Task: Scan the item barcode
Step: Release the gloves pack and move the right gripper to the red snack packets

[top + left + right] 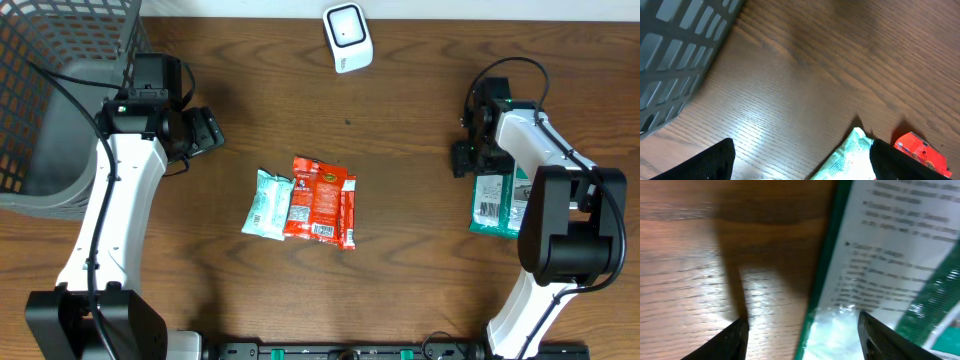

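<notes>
Right tool (802,321) stands spread wide astride the edge of green packet (892,240).

Left arm (112,205) stretched forward, left tool (208,132) spread wide, right arm (556,165) stretched forward, right tool (462,158) jaws apart

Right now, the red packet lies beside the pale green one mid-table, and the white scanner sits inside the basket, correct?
No: the white scanner stands on the table, outside the basket, per the overhead view. The red packet does lie beside the pale green one.
</notes>
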You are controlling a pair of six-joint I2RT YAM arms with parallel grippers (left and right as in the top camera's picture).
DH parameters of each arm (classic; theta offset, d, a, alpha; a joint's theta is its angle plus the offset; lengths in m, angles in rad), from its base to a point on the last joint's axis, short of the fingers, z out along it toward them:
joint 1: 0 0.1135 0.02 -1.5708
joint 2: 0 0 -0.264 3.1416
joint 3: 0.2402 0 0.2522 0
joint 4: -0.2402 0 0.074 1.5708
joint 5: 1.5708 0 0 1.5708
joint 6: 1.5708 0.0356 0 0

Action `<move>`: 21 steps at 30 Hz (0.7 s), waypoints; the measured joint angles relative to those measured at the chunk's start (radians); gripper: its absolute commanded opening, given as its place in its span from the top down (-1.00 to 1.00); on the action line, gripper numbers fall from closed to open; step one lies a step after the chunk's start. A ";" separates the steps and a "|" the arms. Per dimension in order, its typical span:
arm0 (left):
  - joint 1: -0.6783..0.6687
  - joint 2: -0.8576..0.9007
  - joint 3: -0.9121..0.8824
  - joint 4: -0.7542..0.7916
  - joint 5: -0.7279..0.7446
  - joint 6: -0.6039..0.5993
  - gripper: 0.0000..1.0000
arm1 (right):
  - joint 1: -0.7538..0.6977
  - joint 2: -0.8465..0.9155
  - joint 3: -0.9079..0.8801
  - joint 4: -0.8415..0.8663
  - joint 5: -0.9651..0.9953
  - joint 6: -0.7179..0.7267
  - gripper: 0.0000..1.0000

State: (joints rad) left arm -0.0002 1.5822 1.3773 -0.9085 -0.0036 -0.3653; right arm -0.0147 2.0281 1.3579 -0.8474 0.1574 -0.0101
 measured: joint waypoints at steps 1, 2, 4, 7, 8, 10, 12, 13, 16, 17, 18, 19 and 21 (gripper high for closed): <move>0.000 0.000 0.000 0.000 0.000 0.000 -0.73 | 0.000 0.000 0.000 0.000 0.005 0.000 -0.33; 0.000 0.000 0.000 0.000 0.000 0.000 -0.73 | 0.000 0.000 0.000 0.000 0.004 0.000 -0.33; 0.000 0.000 0.000 0.000 0.000 0.000 -0.73 | 0.000 0.000 0.001 0.000 -0.010 0.000 -0.33; 0.000 0.000 0.000 0.000 0.000 0.000 -0.73 | -0.001 0.000 0.006 -0.002 -0.111 0.000 -0.30; 0.000 0.000 0.000 0.000 0.000 0.000 -0.73 | -0.001 0.001 0.011 -0.005 -0.166 0.000 -0.31; 0.000 0.000 0.000 0.000 0.000 0.000 -0.73 | -0.001 0.001 0.024 -0.001 -0.290 0.001 -0.36; 0.000 0.000 0.000 0.000 0.000 0.000 -0.73 | 0.000 0.001 0.033 0.016 -0.447 0.003 -0.63; 0.000 0.000 0.000 0.000 0.000 0.000 -0.73 | 0.001 0.001 0.034 0.027 -0.530 0.004 -0.78; 0.000 0.000 0.000 0.000 0.000 0.000 -0.73 | 0.006 0.001 0.035 0.039 -0.752 0.006 -0.99; 0.000 0.000 0.000 0.000 0.000 0.000 -0.73 | 0.010 0.001 0.035 0.042 -0.815 0.005 -0.98; 0.000 0.000 0.000 0.000 0.000 0.000 -0.73 | 0.017 0.001 0.035 0.042 -0.860 0.007 -0.98; 0.000 0.000 0.000 0.000 0.000 0.000 -0.73 | 0.023 0.001 0.035 0.043 -0.896 0.008 -0.99; 0.000 0.000 0.000 0.000 0.000 0.000 -0.73 | 0.046 0.001 0.035 0.048 -0.959 0.010 -0.99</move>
State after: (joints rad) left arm -0.0002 1.5822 1.3777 -0.9085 -0.0036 -0.3653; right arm 0.0311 2.0289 1.3926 -0.7994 -0.8013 -0.0006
